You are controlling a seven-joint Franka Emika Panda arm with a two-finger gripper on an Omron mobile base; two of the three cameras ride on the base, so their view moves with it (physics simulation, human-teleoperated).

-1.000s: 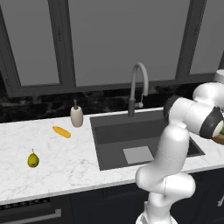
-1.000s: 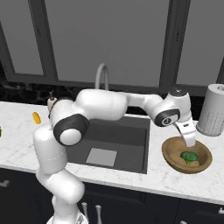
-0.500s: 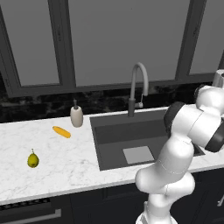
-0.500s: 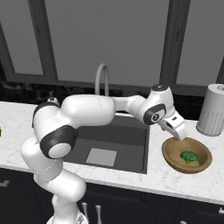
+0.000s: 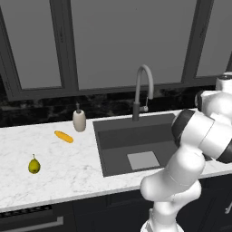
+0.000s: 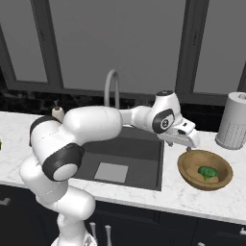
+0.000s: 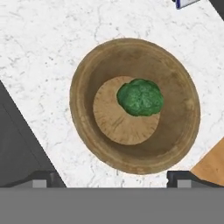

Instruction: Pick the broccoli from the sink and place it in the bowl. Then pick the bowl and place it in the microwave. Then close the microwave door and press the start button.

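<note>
The broccoli [image 7: 140,97] is seen lying inside the bowl [image 7: 87,74], which is set on the table [image 6: 211,202] just right of the sink [image 6: 120,158]. The gripper [image 6: 186,138] is held released above the bowl's left rim, with nothing grasped.

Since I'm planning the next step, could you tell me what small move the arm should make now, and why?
Probably lower the open gripper onto the near rim of the bowl to grasp it: the broccoli already lies inside, and the gripper is empty above the bowl's edge.

Bowl [image 5: 230,146] in plain view right of arm; paper towel roll [image 6: 234,120] edge-cut.
</note>
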